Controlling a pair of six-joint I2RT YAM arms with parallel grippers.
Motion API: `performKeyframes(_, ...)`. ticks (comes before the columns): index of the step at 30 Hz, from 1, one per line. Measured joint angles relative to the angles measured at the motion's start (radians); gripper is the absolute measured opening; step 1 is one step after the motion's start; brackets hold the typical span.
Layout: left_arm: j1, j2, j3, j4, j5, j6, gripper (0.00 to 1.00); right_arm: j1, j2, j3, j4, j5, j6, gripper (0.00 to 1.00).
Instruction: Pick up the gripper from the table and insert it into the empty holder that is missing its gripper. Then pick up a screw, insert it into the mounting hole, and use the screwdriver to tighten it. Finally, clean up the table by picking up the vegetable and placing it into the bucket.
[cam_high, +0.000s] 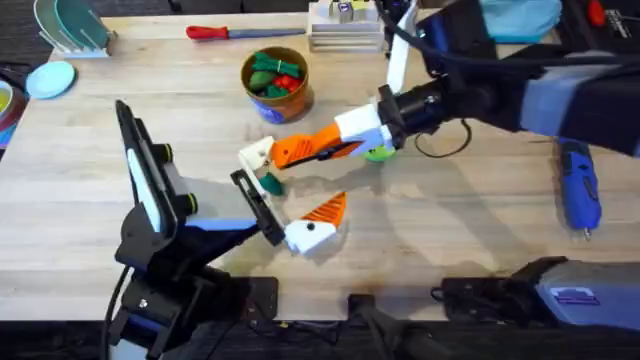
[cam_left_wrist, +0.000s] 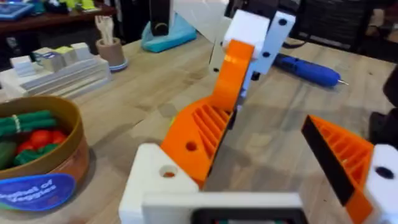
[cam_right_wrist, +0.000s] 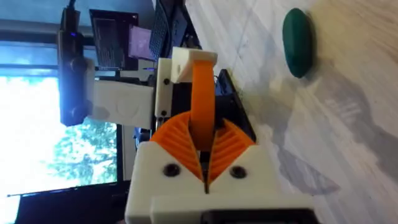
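Two arms meet at mid-bench (cam_high: 90, 210): the right claw (cam_right_wrist: 206, 163), jaws narrow, grips the gripper (cam_high: 305, 150), an orange wedge, pressing it against the holder (cam_high: 256, 153), the bare white finger block of the left claw (cam_high: 283, 195), whose jaws stand wide with its other, orange-tipped finger (cam_high: 325, 212) well apart. Beyond them stands the bucket (cam_high: 275, 85) with green and red toys inside, and the blue screwdriver (cam_high: 578, 185) lies flat near the bench's right edge. Smallest, the dark green vegetable (cam_high: 271, 184) lies on the wood just beside the holder.
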Motion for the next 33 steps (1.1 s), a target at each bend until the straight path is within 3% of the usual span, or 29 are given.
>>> performKeyframes(7, 0.009, 0.000, 0.000, 0.001, -0.063, -0.009, 0.993, 0.012, 0.106, 0.001, 0.132, -0.095, 0.067, 0.009)
performKeyframes(15, 0.009, 0.000, 0.000, 0.001, -0.070, -0.013, 0.993, 0.011, 0.183, 0.001, 0.188, -0.207, 0.090, 0.008)
performKeyframes(33, 0.007, 0.000, 0.000, 0.000, -0.033, 0.005, 0.993, -0.021, 0.187, 0.001, 0.190, -0.277, 0.091, 0.008)
